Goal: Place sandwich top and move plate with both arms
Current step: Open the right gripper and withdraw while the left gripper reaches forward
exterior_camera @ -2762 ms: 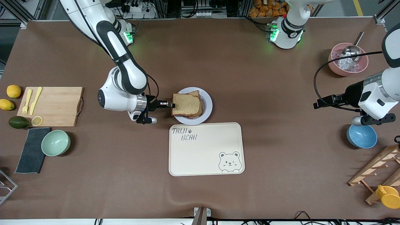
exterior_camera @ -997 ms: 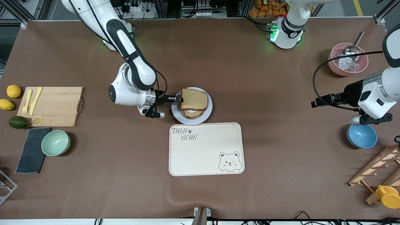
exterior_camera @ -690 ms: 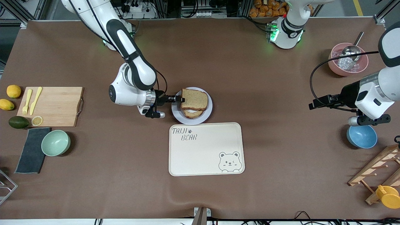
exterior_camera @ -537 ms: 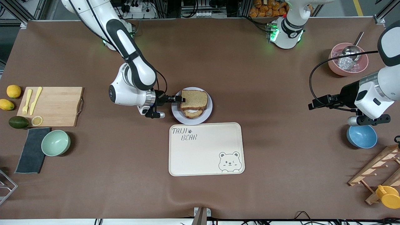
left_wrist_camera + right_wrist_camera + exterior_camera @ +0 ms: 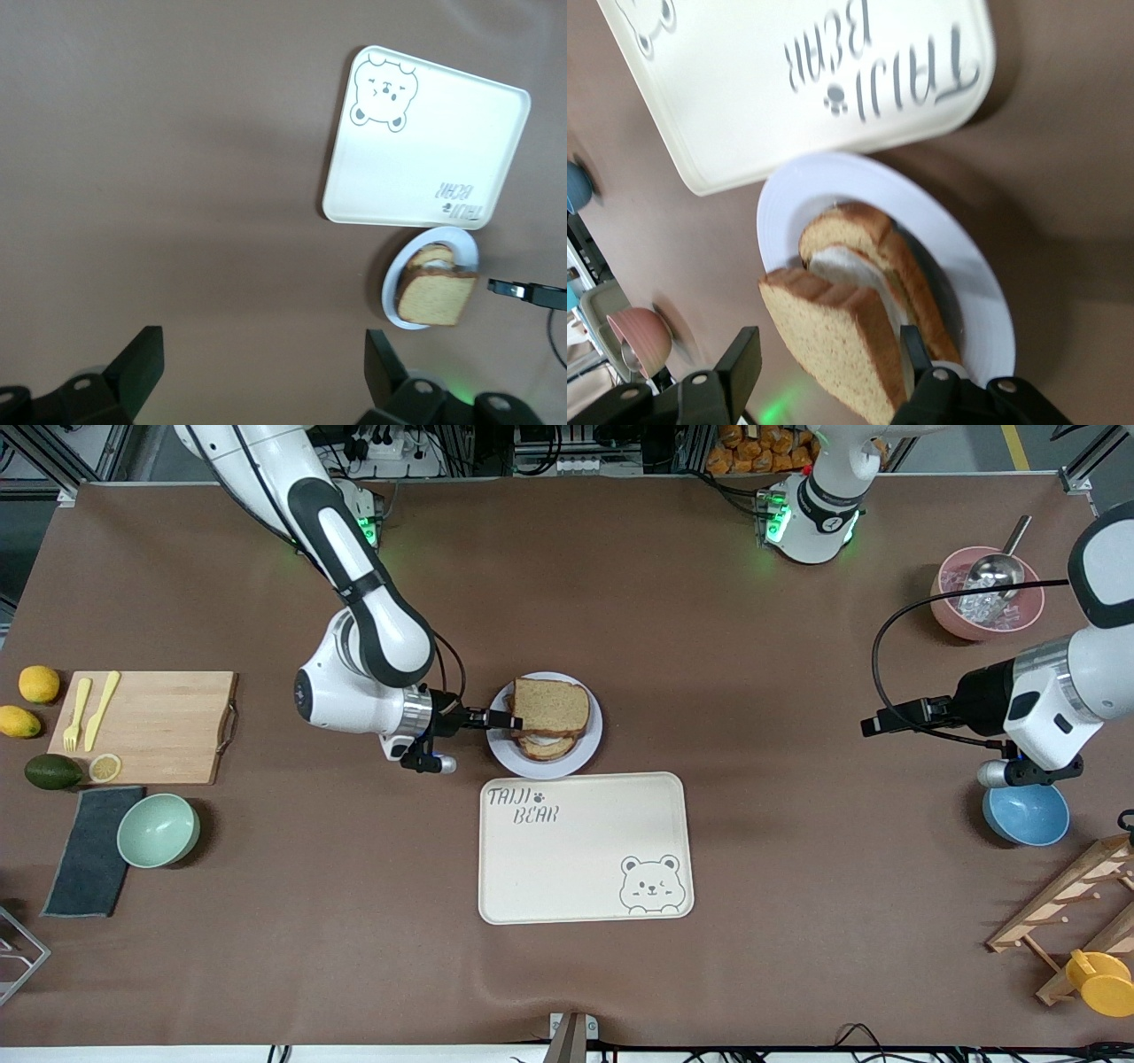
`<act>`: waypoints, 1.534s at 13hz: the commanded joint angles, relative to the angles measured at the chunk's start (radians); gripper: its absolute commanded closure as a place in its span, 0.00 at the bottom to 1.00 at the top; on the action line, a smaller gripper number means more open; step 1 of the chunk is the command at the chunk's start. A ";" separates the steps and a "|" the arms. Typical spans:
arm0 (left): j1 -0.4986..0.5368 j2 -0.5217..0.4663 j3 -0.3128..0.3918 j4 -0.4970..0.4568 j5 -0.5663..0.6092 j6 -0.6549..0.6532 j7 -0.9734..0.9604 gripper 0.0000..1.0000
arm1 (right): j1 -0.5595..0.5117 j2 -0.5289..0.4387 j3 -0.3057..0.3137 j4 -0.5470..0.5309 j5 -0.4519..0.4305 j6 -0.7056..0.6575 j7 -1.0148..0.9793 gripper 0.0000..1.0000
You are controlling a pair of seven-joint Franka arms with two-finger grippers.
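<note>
The sandwich top (image 5: 551,705) lies on the egg-bearing bread slice (image 5: 545,747) on the plate (image 5: 592,726), shifted a little farther from the front camera than that slice. My right gripper (image 5: 501,718) is open at the plate's rim toward the right arm's end. The slice's edge (image 5: 833,341) sits between its fingers, close to one finger (image 5: 915,352) and with a gap to the other. Egg white (image 5: 849,270) shows under the top slice. My left gripper (image 5: 875,724) hangs open and holds nothing, over bare table toward the left arm's end, fingers (image 5: 142,359) wide apart.
The cream bear tray (image 5: 585,850) lies just nearer the front camera than the plate. A blue bowl (image 5: 1025,812) sits below the left arm, with a pink bowl and scoop (image 5: 986,593) farther back. A cutting board (image 5: 146,726) and green bowl (image 5: 158,830) are at the right arm's end.
My right gripper has opened and let go of the sandwich top, which now rests on the stack, and it has drawn back slightly. My left arm has drifted toward the table's middle.
</note>
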 commanded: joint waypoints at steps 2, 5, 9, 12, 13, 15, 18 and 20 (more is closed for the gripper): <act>0.051 -0.006 -0.003 -0.105 -0.136 0.066 0.108 0.00 | -0.054 -0.001 0.007 0.056 -0.163 -0.032 0.134 0.29; 0.064 -0.002 -0.003 -0.232 -0.254 0.169 0.179 0.00 | -0.135 -0.003 0.007 0.102 -0.214 -0.151 0.163 0.27; 0.059 0.017 -0.003 -0.335 -0.383 0.204 0.258 0.00 | -0.250 -0.009 0.012 0.142 -0.293 -0.257 0.162 0.24; 0.094 0.056 -0.003 -0.401 -0.533 0.203 0.462 0.00 | -0.353 -0.009 0.018 0.196 -0.442 -0.344 0.157 0.12; 0.102 0.078 -0.003 -0.421 -0.600 0.198 0.543 0.00 | -0.393 -0.011 0.023 0.210 -0.482 -0.374 0.154 0.06; 0.102 0.122 -0.004 -0.445 -0.676 0.192 0.661 0.00 | -0.480 -0.018 0.052 0.241 -0.562 -0.447 0.115 0.00; 0.096 0.167 -0.056 -0.453 -0.750 0.187 0.703 0.00 | -0.542 -0.073 0.050 0.254 -0.741 -0.475 0.068 0.00; 0.094 0.202 -0.092 -0.452 -0.796 0.187 0.709 0.00 | -0.577 -0.116 0.044 0.291 -0.836 -0.533 0.026 0.00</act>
